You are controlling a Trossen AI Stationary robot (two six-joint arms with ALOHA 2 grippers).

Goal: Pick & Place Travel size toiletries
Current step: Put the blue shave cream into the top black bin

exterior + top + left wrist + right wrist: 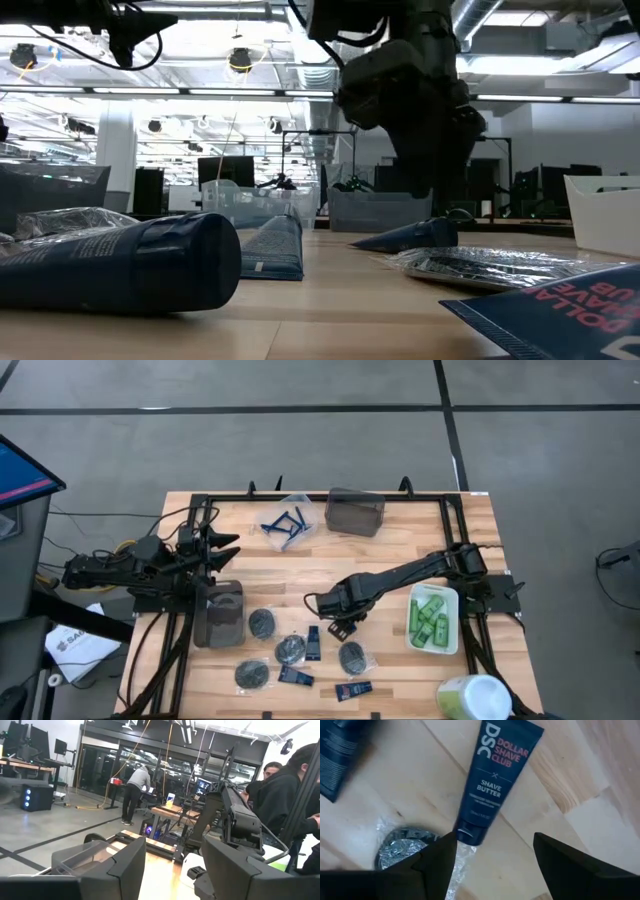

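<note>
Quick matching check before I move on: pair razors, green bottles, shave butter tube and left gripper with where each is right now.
1. razors
2. green bottles
3. shave butter tube
4. left gripper

a. in the white tray
b. under the open right gripper
c. in the clear bin
d. waiting open at the table's left edge

Pairs: 1-c, 2-a, 3-b, 4-d

We see bright ceiling lights (pixel 240 60) flaring in the low view; below them the near navy tube (pixel 120 262) blurs.
</note>
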